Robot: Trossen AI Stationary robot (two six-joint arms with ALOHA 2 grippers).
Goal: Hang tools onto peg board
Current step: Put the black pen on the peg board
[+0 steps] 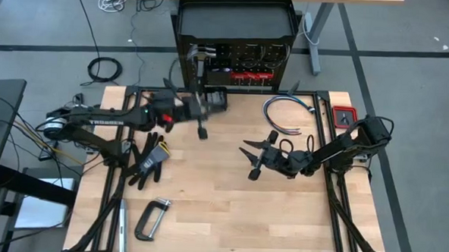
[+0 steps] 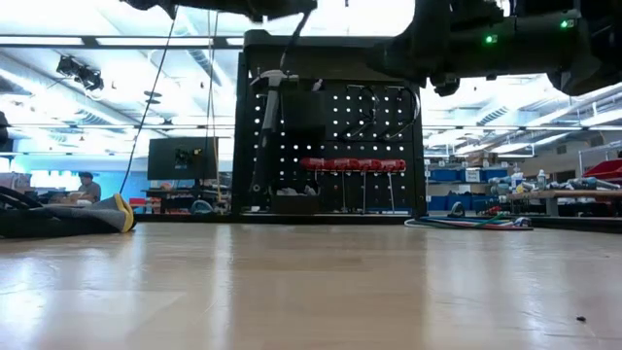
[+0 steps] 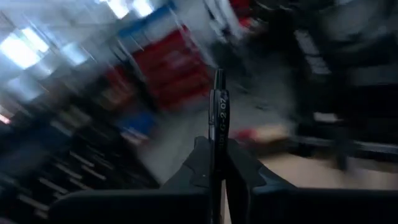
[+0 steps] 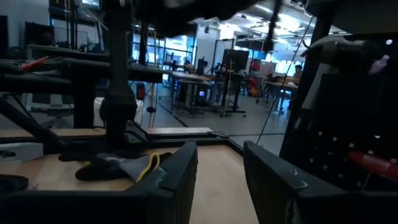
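Your left pincer (image 1: 200, 110) is clear of the hammer (image 1: 198, 83), just in front of the peg board (image 1: 235, 62). The hammer hangs upright against the board, head up and handle down. The left wrist view blurs everything beyond. Your right pincer (image 1: 255, 159), spread and empty, waits well away.

counter (image 1: 221, 209): wooden | on it: black glove (image 1: 149, 158), grey clamp (image 1: 151, 218), cable bundle (image 1: 289, 114), pliers (image 1: 263, 149), red tray (image 1: 344, 115)
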